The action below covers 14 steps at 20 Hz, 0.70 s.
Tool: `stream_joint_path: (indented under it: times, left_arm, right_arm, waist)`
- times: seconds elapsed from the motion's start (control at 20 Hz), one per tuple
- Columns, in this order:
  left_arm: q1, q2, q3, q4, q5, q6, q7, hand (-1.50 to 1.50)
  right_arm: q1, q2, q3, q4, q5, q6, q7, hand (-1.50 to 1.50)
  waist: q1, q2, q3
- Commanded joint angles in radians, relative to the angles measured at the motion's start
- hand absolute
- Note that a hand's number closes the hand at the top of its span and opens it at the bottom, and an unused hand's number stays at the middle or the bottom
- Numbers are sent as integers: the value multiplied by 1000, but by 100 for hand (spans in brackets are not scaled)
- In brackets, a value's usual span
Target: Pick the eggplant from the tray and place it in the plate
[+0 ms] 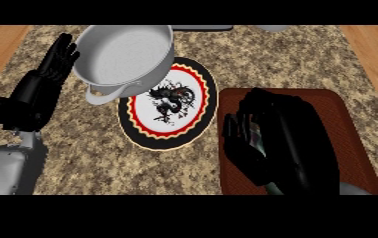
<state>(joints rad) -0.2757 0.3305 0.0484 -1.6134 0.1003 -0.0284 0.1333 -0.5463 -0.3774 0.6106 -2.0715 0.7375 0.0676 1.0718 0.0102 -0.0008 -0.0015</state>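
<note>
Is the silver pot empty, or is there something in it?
Empty: the pot stands upright and only its bare grey inside shows.

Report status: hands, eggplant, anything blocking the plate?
Left robot hand open, resting at left edge. Right robot hand at eggplant on tray, grip unclear. Pot overlaps plate's upper rim.
</note>
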Motion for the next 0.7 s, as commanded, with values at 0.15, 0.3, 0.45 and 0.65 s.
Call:
stream_joint_path:
  times: [0.15, 0.3, 0.45, 0.65]
  left_arm:
    - [17, -15, -5, -32, -16, -4, -3, 0]
    - [41, -36, -13, -3, -29, -10, -58, 0]
    - [-32, -43, -23, 1, -36, 7, 7, 0]
    - [-39, -26, 0, -2, -28, -8, 14, 0]
  right_arm:
    - [-187, 276, -1, 332, 72, -4, 32, 150]
    - [-254, 369, -40, 463, 68, -44, -5, 150]
    - [-349, 373, -46, 650, 0, -157, -35, 150]
    - [-434, 376, -71, 867, -66, -254, -109, 150]
  waist:
    - [9, 2, 1]
    - [9, 4, 1]
    - [23, 9, 1]
    - [25, 9, 1]
